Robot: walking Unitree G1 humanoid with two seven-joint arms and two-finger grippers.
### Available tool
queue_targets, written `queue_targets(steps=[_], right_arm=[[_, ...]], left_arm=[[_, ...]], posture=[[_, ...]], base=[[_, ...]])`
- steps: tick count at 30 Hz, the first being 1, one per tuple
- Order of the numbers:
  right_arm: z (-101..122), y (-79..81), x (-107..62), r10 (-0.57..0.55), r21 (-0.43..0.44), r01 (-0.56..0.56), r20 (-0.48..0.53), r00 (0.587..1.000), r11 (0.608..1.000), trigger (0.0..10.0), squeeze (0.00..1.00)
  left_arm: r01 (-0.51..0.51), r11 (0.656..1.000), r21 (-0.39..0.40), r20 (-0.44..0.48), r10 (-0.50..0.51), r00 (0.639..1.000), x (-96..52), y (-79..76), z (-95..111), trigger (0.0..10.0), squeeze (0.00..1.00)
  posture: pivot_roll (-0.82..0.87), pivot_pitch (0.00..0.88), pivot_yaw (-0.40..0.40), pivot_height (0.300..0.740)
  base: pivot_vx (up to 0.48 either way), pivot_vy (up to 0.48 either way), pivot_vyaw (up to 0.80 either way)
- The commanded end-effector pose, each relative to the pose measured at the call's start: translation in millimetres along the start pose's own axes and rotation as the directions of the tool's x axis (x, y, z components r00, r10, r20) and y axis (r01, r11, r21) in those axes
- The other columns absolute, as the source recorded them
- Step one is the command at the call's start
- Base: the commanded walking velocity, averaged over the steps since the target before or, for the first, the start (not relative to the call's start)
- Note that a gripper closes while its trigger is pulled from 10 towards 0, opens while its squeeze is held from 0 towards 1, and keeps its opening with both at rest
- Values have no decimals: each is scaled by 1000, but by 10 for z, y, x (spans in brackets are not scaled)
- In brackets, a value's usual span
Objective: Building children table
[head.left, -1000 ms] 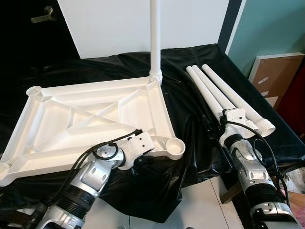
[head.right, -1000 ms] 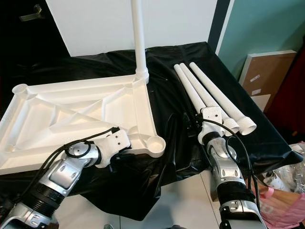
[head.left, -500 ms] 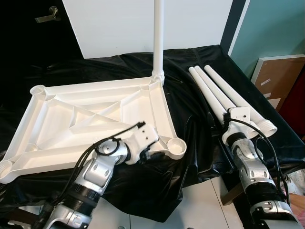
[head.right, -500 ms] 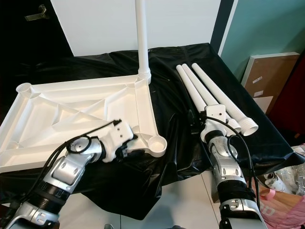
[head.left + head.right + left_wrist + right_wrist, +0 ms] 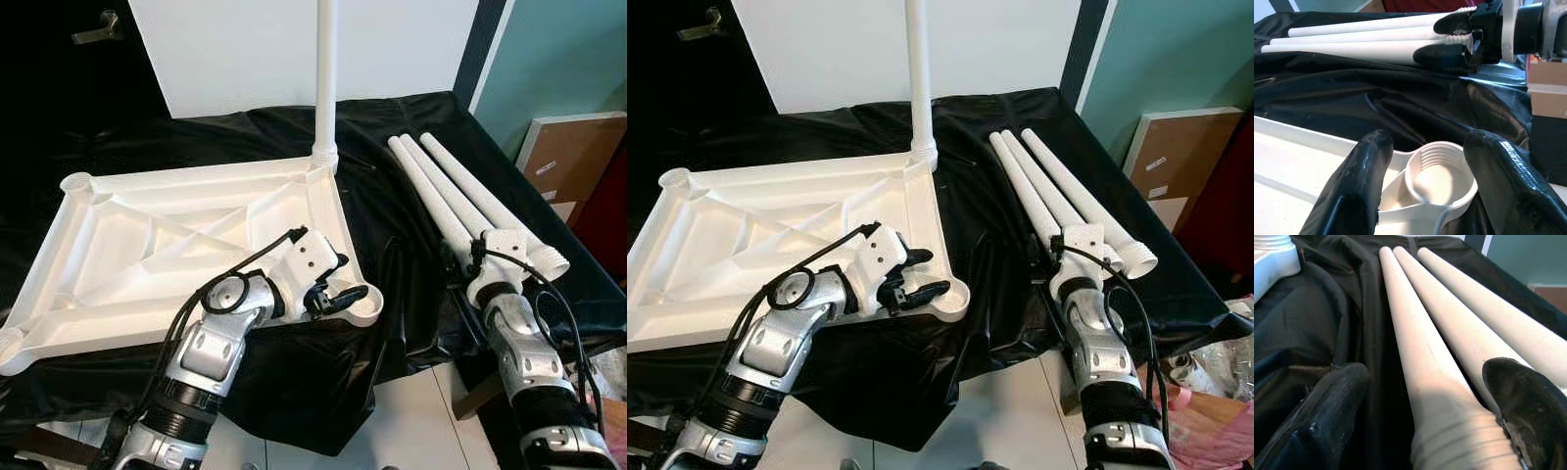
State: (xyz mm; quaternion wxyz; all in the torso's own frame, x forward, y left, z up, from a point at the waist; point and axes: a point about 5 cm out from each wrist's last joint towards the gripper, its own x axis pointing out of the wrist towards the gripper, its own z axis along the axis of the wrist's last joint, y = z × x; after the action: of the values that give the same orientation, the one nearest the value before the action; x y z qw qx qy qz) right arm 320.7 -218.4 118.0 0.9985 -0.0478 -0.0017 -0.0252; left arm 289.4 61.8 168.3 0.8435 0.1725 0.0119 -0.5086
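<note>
Lying upside down on black cloth [image 5: 392, 245], white ribbed tabletop [image 5: 176, 245], one leg [image 5: 326, 69] upright at far corner; left gripper [image 5: 1422, 186] spread around near-right socket [image 5: 1440, 178]; right gripper [image 5: 1425, 396] spread astride leftmost loose leg [image 5: 1420, 357].

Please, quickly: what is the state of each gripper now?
Left gripper: jaws open, either side of the tabletop's corner socket.
Right gripper: jaws open around the nearest table leg, not closed.

No text, label, brand, number or sign could be read on anything in the pictures.
</note>
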Motion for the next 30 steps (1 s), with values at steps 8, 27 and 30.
queue_targets(steps=[8,27,30], right_arm=[[-167,29,-65,12,28,-9,-109,994,1000,10000,0],[-187,127,51,79,91,-65,-164,983,994,10000,0],[-192,147,62,93,98,-77,-172,981,992,5765,0]], left_arm=[[-189,982,-15,-1,189,982,-30,73,6,10000,0],[-196,980,-23,-9,196,981,-12,38,4,10000,0],[-199,980,-20,-9,198,980,-13,41,7,10000,0]], posture=[[-46,91,-12,740],[-37,89,-19,740],[-34,88,-20,740]], base=[[0,0,0],[0,0,0],[0,0,0]])
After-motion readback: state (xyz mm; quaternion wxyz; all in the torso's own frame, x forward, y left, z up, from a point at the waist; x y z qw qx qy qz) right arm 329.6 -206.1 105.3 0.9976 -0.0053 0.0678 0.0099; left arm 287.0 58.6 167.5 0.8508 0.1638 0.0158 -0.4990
